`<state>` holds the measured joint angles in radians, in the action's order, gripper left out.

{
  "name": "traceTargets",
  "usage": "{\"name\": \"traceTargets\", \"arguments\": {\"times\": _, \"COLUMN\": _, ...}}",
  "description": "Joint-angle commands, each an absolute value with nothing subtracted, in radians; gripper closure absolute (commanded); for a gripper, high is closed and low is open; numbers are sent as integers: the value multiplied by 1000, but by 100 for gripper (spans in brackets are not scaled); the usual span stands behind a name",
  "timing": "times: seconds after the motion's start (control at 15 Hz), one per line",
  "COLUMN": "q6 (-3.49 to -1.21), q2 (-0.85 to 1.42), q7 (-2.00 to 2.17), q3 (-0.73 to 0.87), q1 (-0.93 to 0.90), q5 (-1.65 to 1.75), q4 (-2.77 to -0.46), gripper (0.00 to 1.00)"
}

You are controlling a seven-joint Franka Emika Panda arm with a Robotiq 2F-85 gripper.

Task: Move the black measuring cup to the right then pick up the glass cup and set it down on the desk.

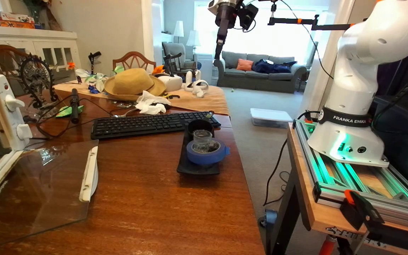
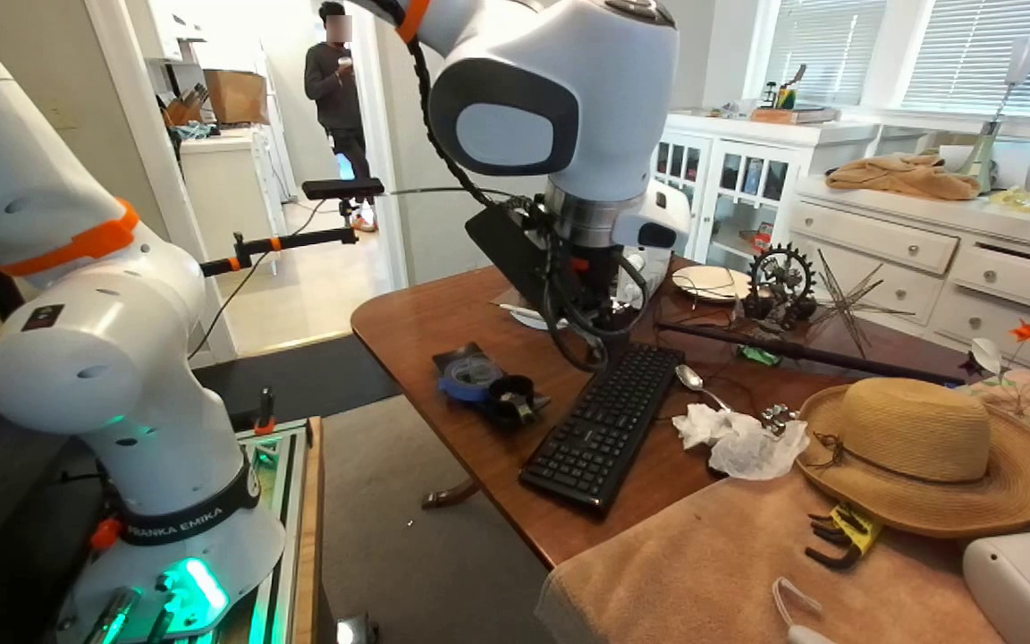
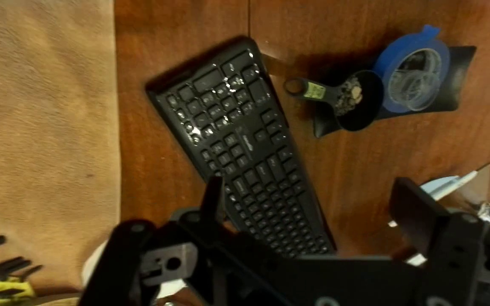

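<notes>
Gripper (image 3: 309,182): its two sides are spread wide apart, high over the surface (image 1: 154,212); the wrist view shows the keyboard (image 3: 236,127) below it.
Surface: shiny red-brown wood with lots of things on it.
Black measuring cup (image 3: 370,106): sitting on one end of a flat black tray (image 3: 457,76), with its handle (image 3: 313,90) pointing toward the keyboard. Small bits (image 3: 347,100), gray and tan, lie inside.
Tray: lying on the surface, with a bit of wood showing between it and the keyboard.
Blue tape roll (image 1: 205,158): lying flat on the tray, right next to the black measuring cup.
Glass cup (image 1: 202,142): small and clear, standing in the hole of the blue tape roll.
Spoon (image 2: 689,377): lying near the keyboard, by the crumpled white bundle (image 2: 738,440).
Straw hat (image 2: 913,429): resting on the tan cloth (image 3: 45,106) in both exterior views.
Toaster oven (image 1: 14,90): white, with its glass door (image 1: 48,187) folded down.
Robot arm (image 1: 356,81): big and white, with a green light (image 1: 341,142) glowing at its foot.
Person (image 2: 336,94): standing far back in a doorway (image 2: 384,116) in an exterior view, wearing dark clothes.
</notes>
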<state>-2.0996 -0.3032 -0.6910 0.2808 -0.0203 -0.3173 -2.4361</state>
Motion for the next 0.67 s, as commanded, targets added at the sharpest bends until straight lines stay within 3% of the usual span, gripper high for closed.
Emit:
{"name": "traceTargets", "arguments": {"times": 0.0, "q6": -2008, "q2": -175, "q7": -882, "q3": 303, "q1": -42, "q5": -490, "q4": -2371, "gripper": 0}}
{"name": "traceTargets", "arguments": {"times": 0.47, "q6": -1781, "q2": 36, "q7": -847, "q3": 240, "q1": 70, "q5": -384, "q4": -2265, "gripper": 0}}
{"name": "traceTargets", "arguments": {"times": 0.6, "q6": -1830, "q2": 0, "q7": -878, "q3": 217, "q1": 83, "q5": -416, "q4": -2306, "gripper": 0}}
